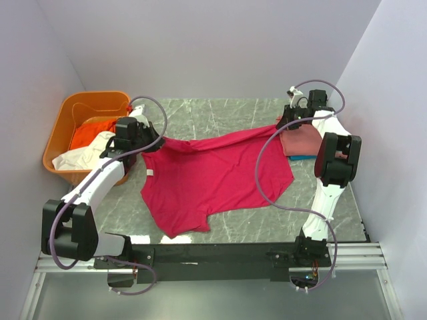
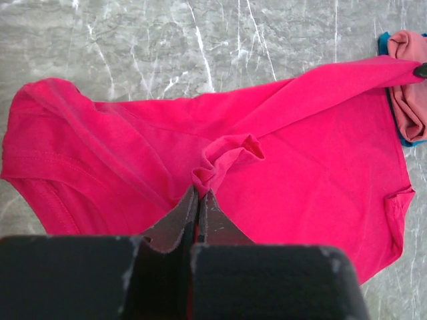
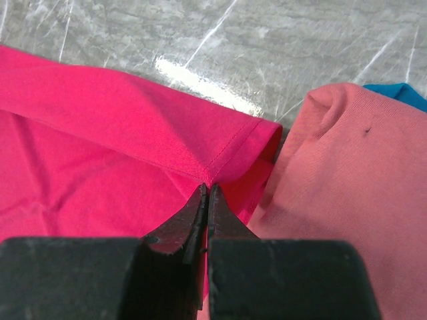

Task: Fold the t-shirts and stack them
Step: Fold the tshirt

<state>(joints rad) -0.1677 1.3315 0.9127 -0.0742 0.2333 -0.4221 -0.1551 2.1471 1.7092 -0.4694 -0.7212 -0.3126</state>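
A large crimson-pink t-shirt (image 1: pixel 213 177) lies spread over the marble table, stretched between both arms. My left gripper (image 1: pixel 148 143) is shut on a bunched pinch of its cloth (image 2: pixel 223 157) near the collar end. My right gripper (image 1: pixel 285 123) is shut on the shirt's hemmed corner (image 3: pixel 230 150) at the far right. A folded salmon-pink t-shirt (image 1: pixel 303 141) lies on a blue t-shirt (image 1: pixel 303 157) right beside the right gripper; in the right wrist view the salmon-pink t-shirt (image 3: pixel 347 193) and a blue t-shirt's corner (image 3: pixel 403 93) show. An orange t-shirt (image 1: pixel 90 133) and a white t-shirt (image 1: pixel 80 157) sit in the tub.
A rigid orange plastic tub (image 1: pixel 73 110) stands at the far left by the wall. White walls close in the table on three sides. The grey marble tabletop (image 1: pixel 220 113) shows behind the crimson shirt.
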